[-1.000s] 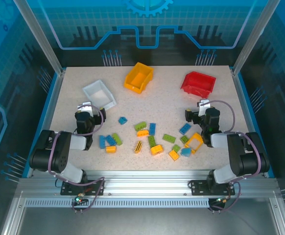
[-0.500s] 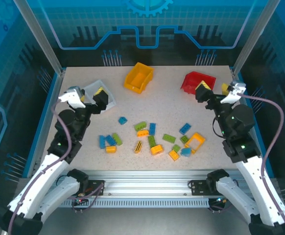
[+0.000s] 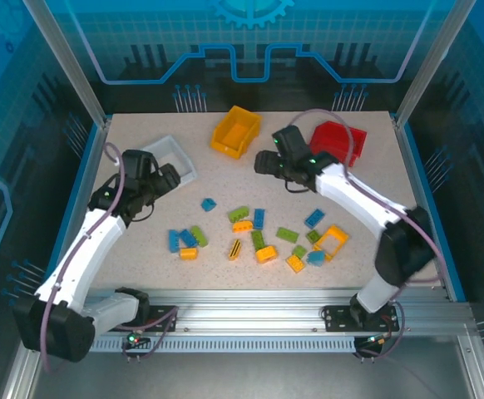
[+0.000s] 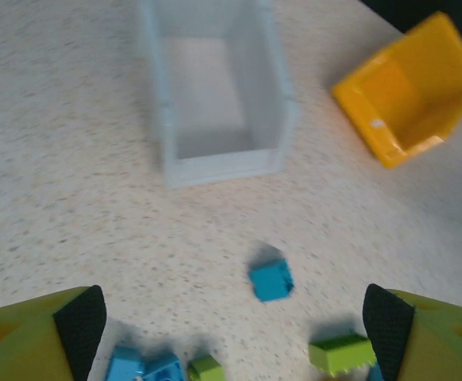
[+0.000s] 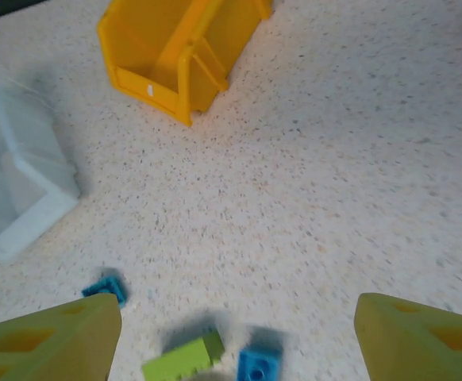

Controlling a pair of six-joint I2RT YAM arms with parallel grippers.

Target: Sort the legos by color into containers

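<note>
Blue, green and orange legos [image 3: 259, 233] lie scattered across the middle of the table. The containers stand along the back: a white bin [image 3: 169, 155], a yellow bin [image 3: 235, 131] and a red bin [image 3: 339, 141]. My left gripper [image 3: 167, 177] hovers open just in front of the white bin [image 4: 215, 95], behind and to the left of a small blue brick [image 4: 271, 280] and a green brick [image 4: 340, 352]. My right gripper [image 3: 264, 162] hangs open between the yellow and red bins, looking down at a green brick [image 5: 185, 359] and a blue brick [image 5: 259, 365]. Both grippers hold nothing.
The right arm stretches diagonally over the right half of the table, behind the open yellow lego frame [image 3: 332, 239]. A clear-walled enclosure with metal posts bounds the table. Bare tabletop lies between the bins and the brick pile.
Both arms have unfolded from their tucked pose near the bases. The left has reached toward the white bin; the right has swung left across the back, past the red bin.
</note>
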